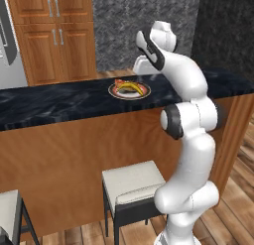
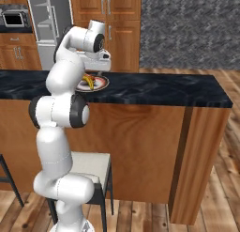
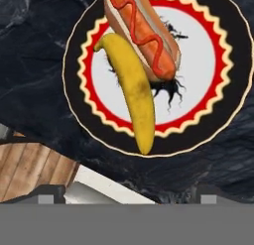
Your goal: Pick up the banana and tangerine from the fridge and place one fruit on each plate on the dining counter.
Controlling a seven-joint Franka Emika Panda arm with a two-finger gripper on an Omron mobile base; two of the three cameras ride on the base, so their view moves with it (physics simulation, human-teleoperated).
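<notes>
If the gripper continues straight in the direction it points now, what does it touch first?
Probably the banana, which lies on the plate beside a hot dog, almost centred in the hand view. The gripper looks down at it from above; depth is unclear, so this is a judgement.

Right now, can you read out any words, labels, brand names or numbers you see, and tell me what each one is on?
None: no readable text anywhere.
The plate carries only a red and cream scalloped ring and dark crack-like marks, no letters.
The banana and the hot dog bear no sticker or label.
The dining counter and the cabinets are unmarked.
</notes>
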